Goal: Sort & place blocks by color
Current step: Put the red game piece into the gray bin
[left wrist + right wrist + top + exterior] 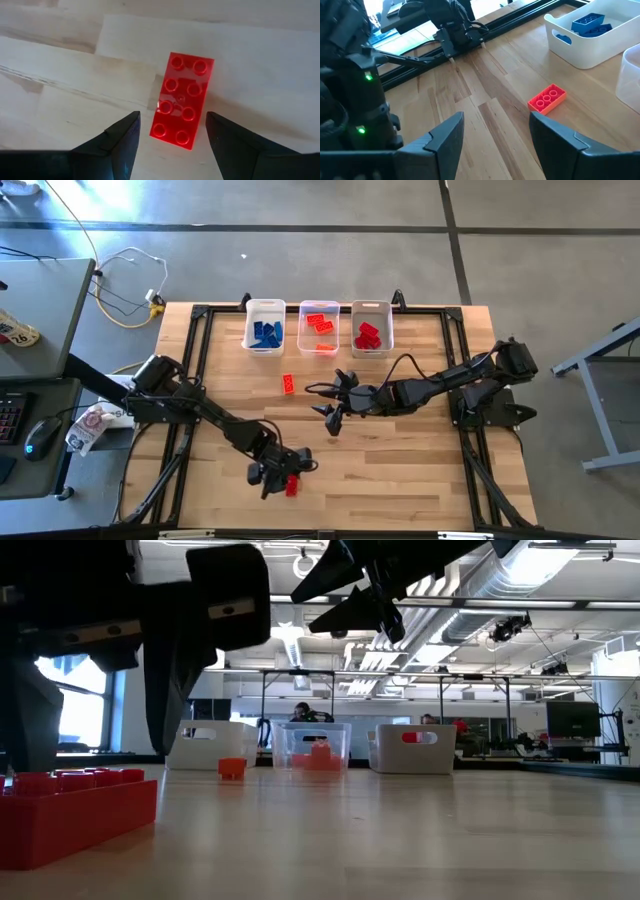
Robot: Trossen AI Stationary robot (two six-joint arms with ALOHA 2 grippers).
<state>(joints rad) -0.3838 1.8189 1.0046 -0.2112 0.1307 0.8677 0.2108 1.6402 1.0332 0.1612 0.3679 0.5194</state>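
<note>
A red eight-stud block (182,100) lies flat on the table near its near edge (292,485) (75,810). My left gripper (172,120) (280,473) hangs open just above it, one finger on either side of one end, touching nothing. A red-orange block (288,384) (547,98) (232,768) lies alone at mid-table. My right gripper (333,420) (495,125) is open and empty, raised over mid-table, to the right of that block. Other blocks sit in three bins: blue ones (266,332), orange ones (320,322), red ones (369,335).
Three bins stand in a row at the far edge: left (265,308), middle (319,306), right (372,306). A black frame (200,313) borders the wooden table. Bare wood lies between the bins and both grippers. People show far off in the room (300,712).
</note>
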